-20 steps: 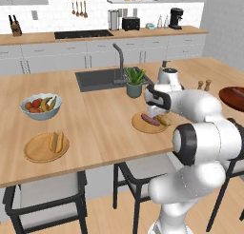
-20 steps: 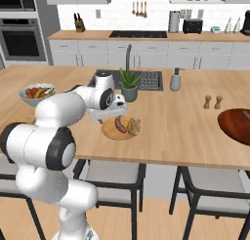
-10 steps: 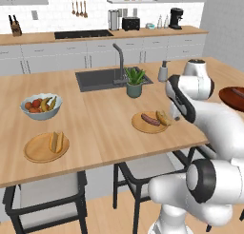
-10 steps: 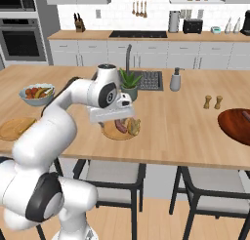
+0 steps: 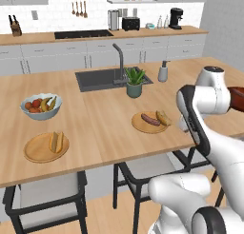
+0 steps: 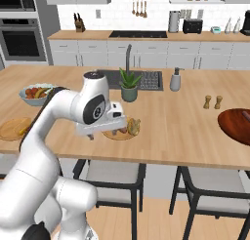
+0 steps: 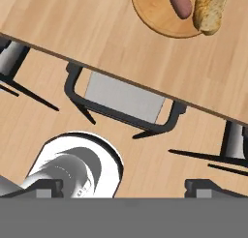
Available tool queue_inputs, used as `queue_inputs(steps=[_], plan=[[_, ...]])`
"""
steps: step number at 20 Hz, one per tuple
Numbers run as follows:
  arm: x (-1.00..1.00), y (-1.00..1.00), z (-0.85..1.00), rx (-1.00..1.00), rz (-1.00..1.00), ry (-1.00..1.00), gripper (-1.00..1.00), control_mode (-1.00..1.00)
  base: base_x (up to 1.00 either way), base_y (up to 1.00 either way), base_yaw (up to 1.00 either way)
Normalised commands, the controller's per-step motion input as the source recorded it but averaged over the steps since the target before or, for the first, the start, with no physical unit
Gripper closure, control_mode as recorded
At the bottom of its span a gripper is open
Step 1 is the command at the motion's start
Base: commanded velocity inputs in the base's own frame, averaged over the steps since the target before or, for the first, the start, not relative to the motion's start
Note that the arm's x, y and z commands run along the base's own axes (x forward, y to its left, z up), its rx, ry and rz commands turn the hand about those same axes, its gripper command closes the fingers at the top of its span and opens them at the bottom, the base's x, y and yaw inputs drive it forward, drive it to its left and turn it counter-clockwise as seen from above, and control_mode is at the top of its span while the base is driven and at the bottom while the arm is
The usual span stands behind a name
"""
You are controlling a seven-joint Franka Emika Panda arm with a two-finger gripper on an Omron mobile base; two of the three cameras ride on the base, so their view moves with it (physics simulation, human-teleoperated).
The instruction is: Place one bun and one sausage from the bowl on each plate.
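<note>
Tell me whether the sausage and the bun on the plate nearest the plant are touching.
Apart. The hand view shows the sausage and bun lying side by side on the plate with a strip of bare plate between them.

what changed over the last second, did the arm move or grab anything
The arm swung away from the near plate toward the robot's base, carrying nothing visible. The sausage and bun stayed on that plate; the other plate and fruit bowl are unchanged.

2 plates on the counter; fruit bowl behind the left one.
</note>
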Motion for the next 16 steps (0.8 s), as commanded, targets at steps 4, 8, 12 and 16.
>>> queue_inputs(steps=[4, 8, 12, 16], plan=[[-0.06, 0.67, 0.38, -0.04, 0.0, -0.01, -1.0, -1.0, 0.0, 0.0, 0.0], [-0.01, 0.0, 0.0, 0.0, 0.0, -0.01, -1.0, -1.0, 0.0, 0.0, 0.0], [0.0, 0.0, 0.0, 0.0, 0.0, 0.0, -1.0, 1.0, -0.01, 0.0, 0.0], [0.0, 0.0, 0.0, 0.0, 0.0, 0.0, -1.0, 1.0, -0.47, -0.79, -0.19]])
